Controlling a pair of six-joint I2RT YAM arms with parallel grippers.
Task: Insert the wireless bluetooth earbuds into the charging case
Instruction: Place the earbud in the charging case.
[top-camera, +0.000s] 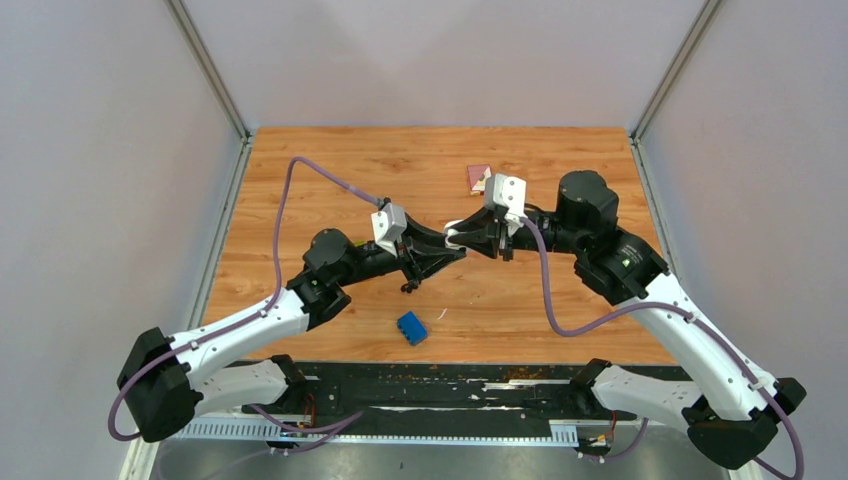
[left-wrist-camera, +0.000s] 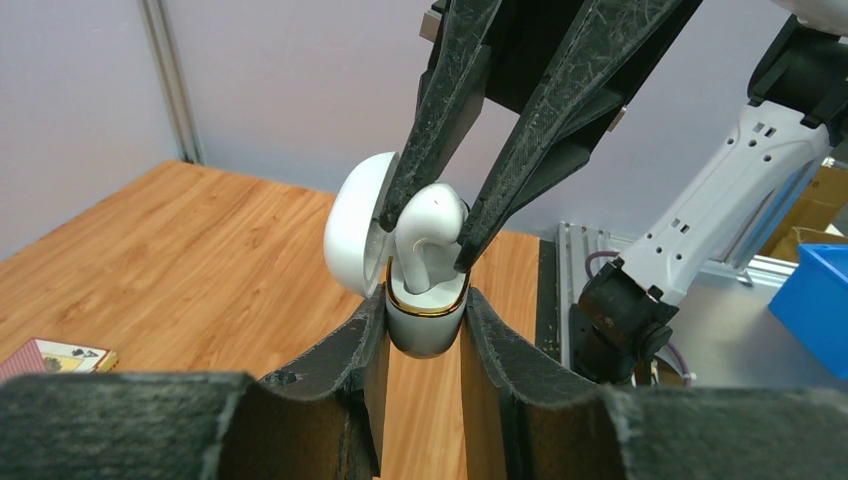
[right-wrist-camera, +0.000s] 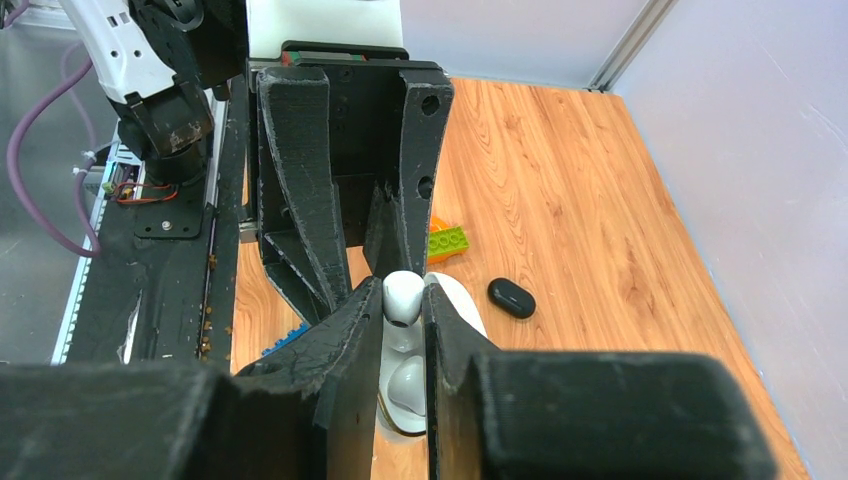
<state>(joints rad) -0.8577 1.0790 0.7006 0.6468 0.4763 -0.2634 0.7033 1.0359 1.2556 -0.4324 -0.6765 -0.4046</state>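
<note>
Gloss is what worries me: the white earbud (left-wrist-camera: 432, 208) is a tiny, hard, featherlight shell with rounded faces, so I expect it to squirt out sideways under a firm squeeze rather than deform. My right gripper (left-wrist-camera: 428, 242) pinches it across the bulbous head, fingers narrowed onto it, with the stem pointing down into the white charging case (left-wrist-camera: 427, 337). The bud sits partly in its well, its head above the gold rim. I judge the head to be the only workable hold, since the stem has to go in bare. My left gripper (left-wrist-camera: 425, 312) is pressed onto the lower body of the case, one finger on each side, with the hinged lid (left-wrist-camera: 352, 232) swung open behind. The case looks rigid and slick too, and light enough to twist in that pinch if I push off-axis. Both are held in the air over the middle of the surface (top-camera: 330, 170), between the two arms. A small black rounded piece (right-wrist-camera: 511, 297) lies on the wood below, apart from the case; I cannot tell whether it is a bud or a case.
</note>
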